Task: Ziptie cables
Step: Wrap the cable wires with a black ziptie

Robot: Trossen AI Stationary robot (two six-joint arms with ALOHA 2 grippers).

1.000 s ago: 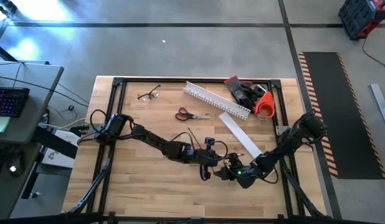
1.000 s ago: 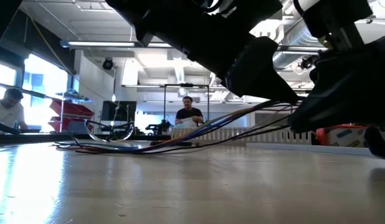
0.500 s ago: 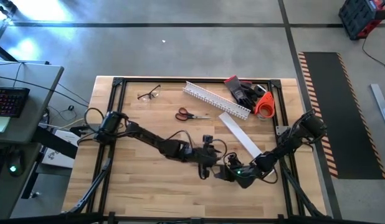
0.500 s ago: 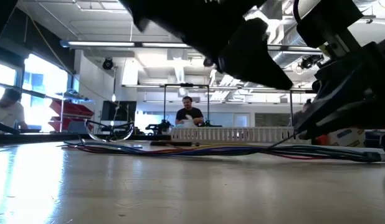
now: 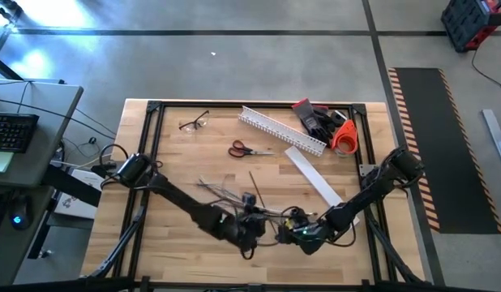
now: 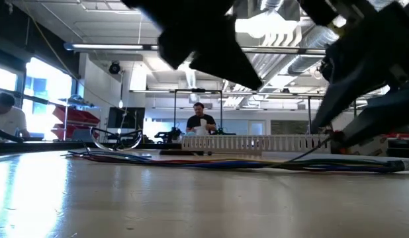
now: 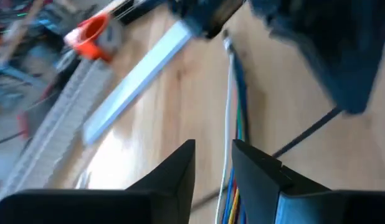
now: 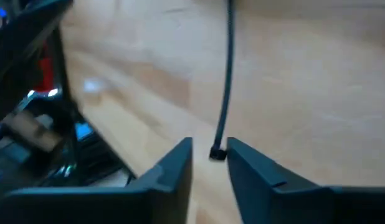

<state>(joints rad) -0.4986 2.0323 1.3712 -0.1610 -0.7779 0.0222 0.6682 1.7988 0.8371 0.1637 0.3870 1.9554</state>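
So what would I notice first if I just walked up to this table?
Probably the two dark arms meeting low at the table's near edge, the left end effector and right end effector close together above the colourful cables lying flat on the wood. After that, the bright orange tape roll in the far right corner.

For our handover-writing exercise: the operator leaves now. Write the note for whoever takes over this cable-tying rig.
Left end effector: open, empty, raised over the table, with the cables lying flat just ahead of it.
Right end effector: open, beside the left one. The head of the ziptie sits at its fingertips, and the strip slants down to the wood.
Done: nothing is fastened.
Left: gather the cables, loop the ziptie round them, thread it and pull it tight.
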